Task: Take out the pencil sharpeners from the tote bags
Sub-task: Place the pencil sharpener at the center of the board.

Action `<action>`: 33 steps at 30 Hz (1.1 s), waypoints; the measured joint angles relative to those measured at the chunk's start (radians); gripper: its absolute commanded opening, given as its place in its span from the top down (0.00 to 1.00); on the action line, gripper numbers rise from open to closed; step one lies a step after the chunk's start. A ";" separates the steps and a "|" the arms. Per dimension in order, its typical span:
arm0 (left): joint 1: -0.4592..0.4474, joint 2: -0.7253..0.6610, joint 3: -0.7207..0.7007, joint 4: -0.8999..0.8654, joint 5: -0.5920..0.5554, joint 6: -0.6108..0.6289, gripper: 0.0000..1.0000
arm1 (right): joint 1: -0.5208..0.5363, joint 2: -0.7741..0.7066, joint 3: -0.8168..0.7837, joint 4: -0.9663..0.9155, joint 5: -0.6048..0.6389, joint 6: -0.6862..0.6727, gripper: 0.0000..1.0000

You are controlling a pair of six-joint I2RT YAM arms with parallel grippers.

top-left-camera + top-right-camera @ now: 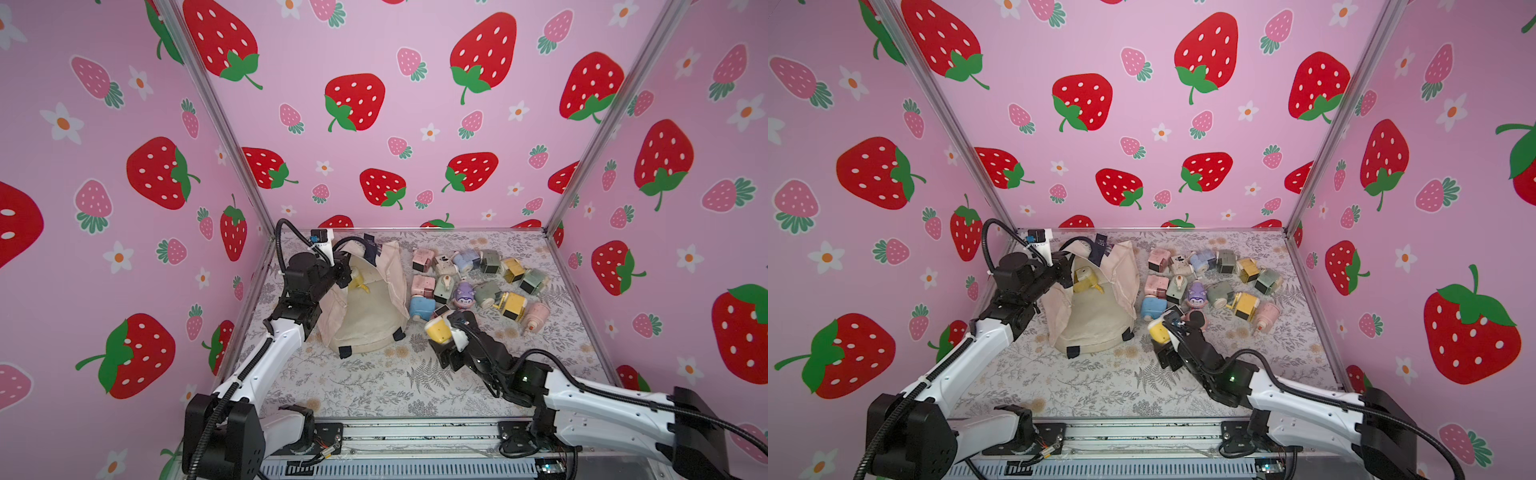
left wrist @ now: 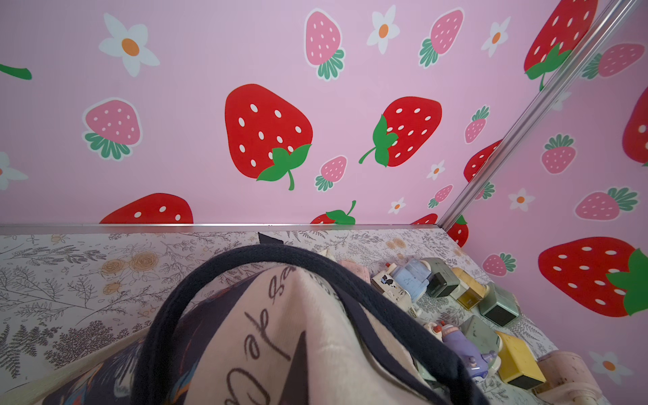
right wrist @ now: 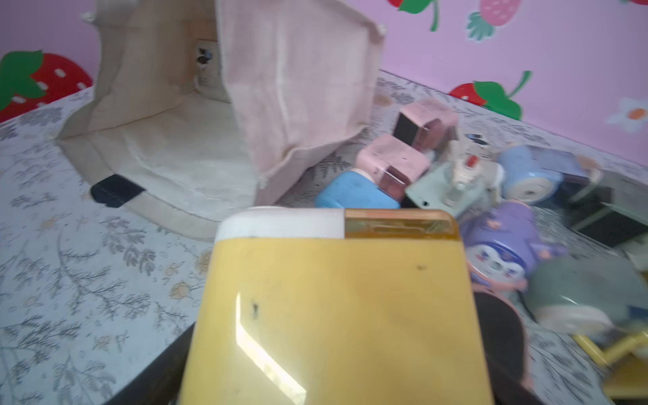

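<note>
On the floral table (image 1: 365, 386), the left gripper (image 1: 344, 271) sits at about 10 o'clock. Its jaws are pinched fully together on the upper rim of the tote bag (image 1: 370, 328), holding the mouth up and open. The bag's navy handle (image 2: 224, 273) loops close across the left wrist view. One bagged yellow sharpener (image 1: 1084, 281) lies inside, just beside that gripper. Just off the bag's 3 o'clock side, the loose sharpeners (image 1: 482, 270) crowd together at about 1 o'clock on the table. At their 7 o'clock edge, near the table's centre, the right gripper (image 1: 442, 332) has its jaws spread wide around a yellow-and-white sharpener (image 3: 336, 308). It is just beside a blue sharpener (image 1: 420, 308) and a purple cartoon sharpener (image 1: 464, 296). The gripped one is held clear of the table.
</note>
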 measured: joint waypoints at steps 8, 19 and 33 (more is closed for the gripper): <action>0.000 0.000 0.000 0.000 0.005 0.000 1.00 | -0.014 -0.395 -0.136 -0.330 0.315 0.243 0.12; 0.000 0.003 0.000 0.000 0.019 -0.005 1.00 | -0.286 -0.104 -0.113 -0.404 0.338 0.338 0.13; 0.000 0.006 0.000 0.002 0.023 -0.008 1.00 | -0.515 0.477 0.056 -0.130 0.051 0.258 0.03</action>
